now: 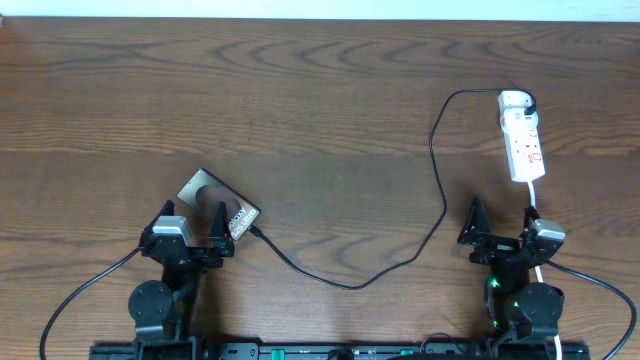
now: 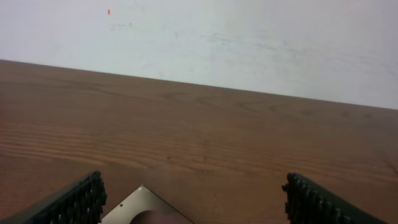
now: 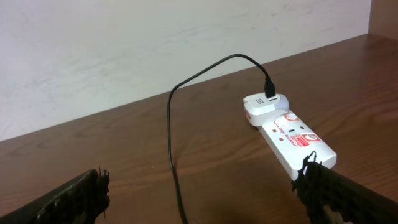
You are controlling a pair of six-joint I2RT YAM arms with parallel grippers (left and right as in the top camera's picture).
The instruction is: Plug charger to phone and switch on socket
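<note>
Lying flat on the wooden table point(image 1: 320, 100) at the left, the phone point(image 1: 212, 196) is set on a diagonal — its long axis runs from far-left to near-right, with the white sticker end pointing near-right toward the table's middle. The left gripper point(image 1: 192, 225) sits just on the near side of it, fingers spread wide apart and clamped on nothing. In the left wrist view only one corner of the phone point(image 2: 146, 210) shows, at the bottom edge between the two black fingers of the left gripper point(image 2: 194, 186).

The charger point(image 1: 440, 190) meets the phone at the sticker end, though whether its tip is seated cannot be told. From there the thin black cable sags toward the near edge, swings right, climbs away from the robot in a loose curve and bends over to the far end of the socket point(image 1: 524, 140), where its black end stands in a white block point(image 1: 514, 100).

The socket lies at the right, its long axis running near to far with a slight tilt. Its white cord point(image 1: 532, 195) leaves the near end and passes beside the right gripper point(image 1: 502, 225), whose fingers are also well apart and hold nothing, just short of the strip's near end. In the right wrist view, between the spread fingers of the right gripper point(image 3: 205, 171), the socket point(image 3: 298, 140) angles from far-left to near-right and the charger point(image 3: 171, 149) arches up from its far end — the switch's state cannot be made out
</note>
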